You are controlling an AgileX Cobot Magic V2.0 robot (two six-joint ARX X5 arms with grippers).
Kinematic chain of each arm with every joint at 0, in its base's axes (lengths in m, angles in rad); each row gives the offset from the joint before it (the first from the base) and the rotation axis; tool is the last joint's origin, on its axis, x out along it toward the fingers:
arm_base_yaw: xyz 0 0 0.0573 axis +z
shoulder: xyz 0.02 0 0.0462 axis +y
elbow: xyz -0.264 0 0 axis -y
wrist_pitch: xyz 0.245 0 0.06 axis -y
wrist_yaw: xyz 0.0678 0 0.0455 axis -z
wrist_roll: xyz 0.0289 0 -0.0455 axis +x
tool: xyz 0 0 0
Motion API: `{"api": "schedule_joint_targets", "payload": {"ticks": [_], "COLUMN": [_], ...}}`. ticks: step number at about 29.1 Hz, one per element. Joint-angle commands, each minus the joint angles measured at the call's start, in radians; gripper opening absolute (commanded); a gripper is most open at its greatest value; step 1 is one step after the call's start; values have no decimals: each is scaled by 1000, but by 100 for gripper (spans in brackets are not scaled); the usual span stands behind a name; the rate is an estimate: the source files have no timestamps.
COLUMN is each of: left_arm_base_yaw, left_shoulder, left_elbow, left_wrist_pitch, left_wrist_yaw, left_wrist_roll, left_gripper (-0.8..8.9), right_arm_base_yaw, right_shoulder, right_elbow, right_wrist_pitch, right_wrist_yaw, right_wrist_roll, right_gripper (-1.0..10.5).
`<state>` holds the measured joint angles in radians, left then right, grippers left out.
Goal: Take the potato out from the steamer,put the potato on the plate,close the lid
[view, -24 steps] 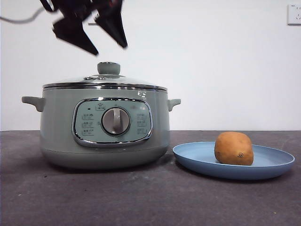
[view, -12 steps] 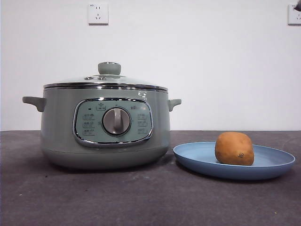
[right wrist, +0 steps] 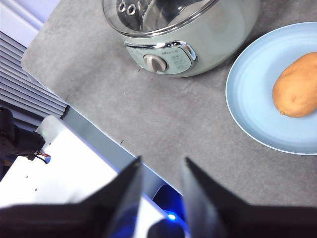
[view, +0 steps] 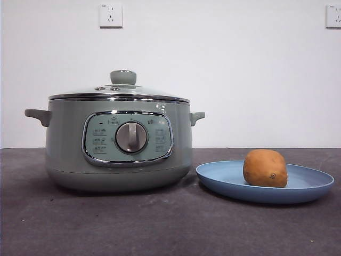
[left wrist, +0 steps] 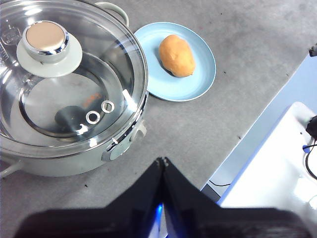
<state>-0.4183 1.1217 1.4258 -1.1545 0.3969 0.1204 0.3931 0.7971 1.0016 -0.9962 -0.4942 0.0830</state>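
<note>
The potato [view: 265, 168] lies on the light-blue plate [view: 309, 186] to the right of the steamer [view: 64, 154]. The glass lid [view: 120, 92] with its green knob [view: 123, 77] sits closed on the steamer. Both arms are out of the front view. My left gripper [left wrist: 162, 161] is shut and empty, high above the table near the steamer [left wrist: 124, 148], with the lid [left wrist: 69, 84], plate [left wrist: 198, 79] and potato [left wrist: 177, 55] below. My right gripper [right wrist: 161, 163] is open and empty, high above the table's front, seeing the steamer [right wrist: 218, 44], plate [right wrist: 252, 109] and potato [right wrist: 297, 91].
The dark grey table [view: 170, 229] runs under everything. A white wall with two sockets [view: 111, 15] stands behind. The wrist views show the table's front edge and white robot base parts [left wrist: 277, 168] beyond it.
The dark gripper that hung above the lid one second ago has risen out of the front view. Lid, steamer, plate and potato have not moved.
</note>
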Motion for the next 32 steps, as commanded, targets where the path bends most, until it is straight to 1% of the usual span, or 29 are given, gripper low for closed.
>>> {"api": "schedule_joint_targets", "payload": {"ticks": [1, 17, 20, 23, 25, 28, 32], "left_arm_base_yaw": [-2, -2, 1, 54, 113, 209, 325], "left_shoulder": [1, 1, 0, -32, -65, -135, -245], "left_elbow": [2, 2, 2, 2, 1, -6, -89], "left_wrist_pitch": [8, 15, 28, 117, 207, 324, 522], "left_wrist_yaw": [2, -7, -47, -121, -105, -66, -57], "left_wrist_roll": [5, 10, 36, 87, 114, 116, 117], "left_gripper": [-3, -4, -3, -3, -3, -3, -3], "right_arm_base_yaw": [2, 2, 2, 2, 2, 2, 2], "right_shoulder": [0, 0, 0, 0, 0, 0, 1], "right_elbow": [4, 4, 4, 4, 4, 4, 4], "right_wrist_pitch": [2, 2, 2, 1, 0, 0, 0], "right_wrist_yaw": [3, 3, 3, 3, 3, 3, 3], "right_wrist_roll": [-2, -2, -2, -2, -2, -2, -2], "right_gripper": [-1, -1, -1, -1, -1, -1, -1]}}
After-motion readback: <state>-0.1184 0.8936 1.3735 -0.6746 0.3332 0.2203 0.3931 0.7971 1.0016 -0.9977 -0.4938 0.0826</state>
